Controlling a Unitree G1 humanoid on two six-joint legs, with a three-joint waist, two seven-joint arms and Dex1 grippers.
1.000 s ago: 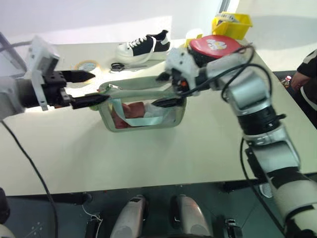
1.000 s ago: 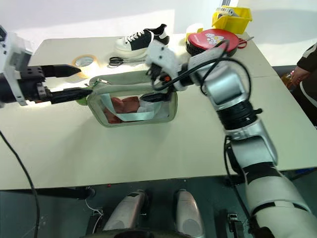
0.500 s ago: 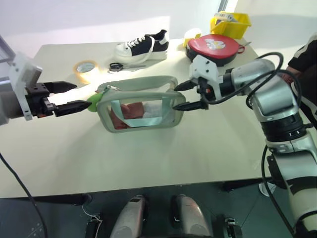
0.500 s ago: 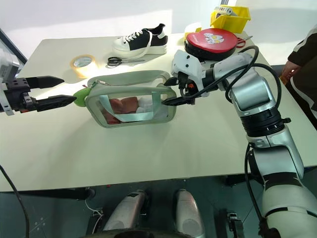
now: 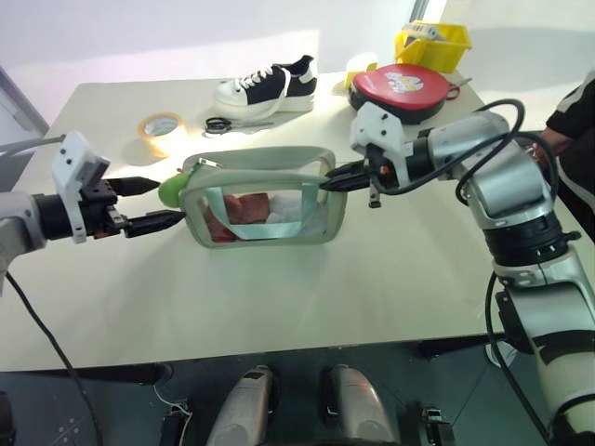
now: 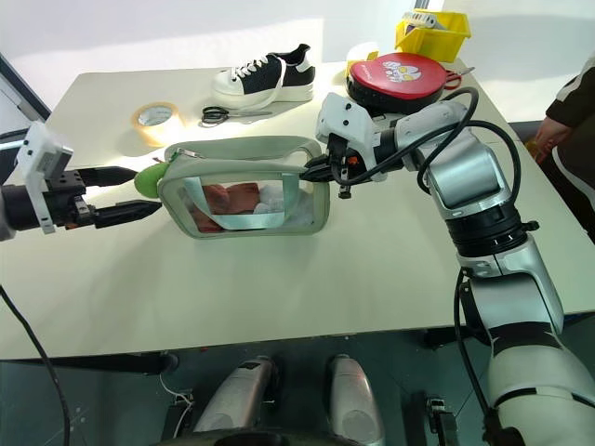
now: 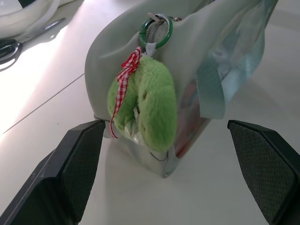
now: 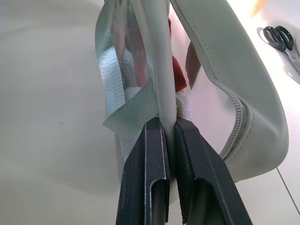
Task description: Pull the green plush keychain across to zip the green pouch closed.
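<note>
The green pouch (image 5: 265, 228) lies on the white table, with clear sides and a green strap across the window. The green plush keychain (image 7: 150, 105) hangs from a green ring with a red checked ribbon at the pouch's left end. My left gripper (image 5: 172, 200) is open, its fingers (image 7: 77, 161) standing on either side of the plush without touching it. At the pouch's right end, my right gripper (image 8: 168, 123) is shut on the thin upper edge of the pouch wall, next to the zipper track.
Behind the pouch lie a tape roll (image 5: 163, 124), scissors (image 5: 220, 124) and a black-and-white sneaker (image 5: 270, 85). A round red-and-black case (image 5: 404, 88) and a yellow bin (image 5: 435, 42) stand at the back right. A person (image 5: 575, 116) is at the right edge.
My right gripper has closed on the pouch's right end. My left gripper has sunk, and its open fingers now flank the plush keychain.
</note>
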